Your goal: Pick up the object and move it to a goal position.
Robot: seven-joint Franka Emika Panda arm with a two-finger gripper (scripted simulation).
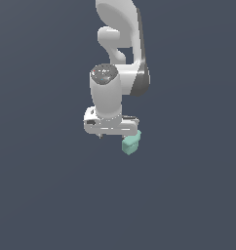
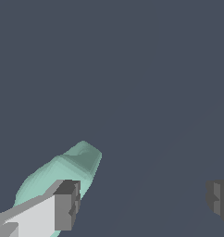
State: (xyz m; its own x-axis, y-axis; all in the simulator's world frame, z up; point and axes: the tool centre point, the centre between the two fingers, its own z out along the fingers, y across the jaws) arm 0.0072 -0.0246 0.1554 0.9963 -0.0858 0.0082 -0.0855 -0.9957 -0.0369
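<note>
so the gripper (image 2: 141, 203) has its jaws spread wide and holds nothing, and the mint-green object (image 2: 63, 171) sits off-center by one finger (image 2: 66, 204), just below the hand toward the exterior view's right.

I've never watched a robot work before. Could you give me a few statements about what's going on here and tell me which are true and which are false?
1. The gripper is open, its fingers spread wide. True.
2. The mint-green object is clamped between both fingers. False: in the wrist view it sits beside one finger, and the gap between the fingers is empty.
3. There is only one loose thing in view, the mint-green object. True.
4. The object is red. False: it is mint-green.
5. In the exterior view the object lies just below the gripper, toward the exterior view's right. True.
</note>
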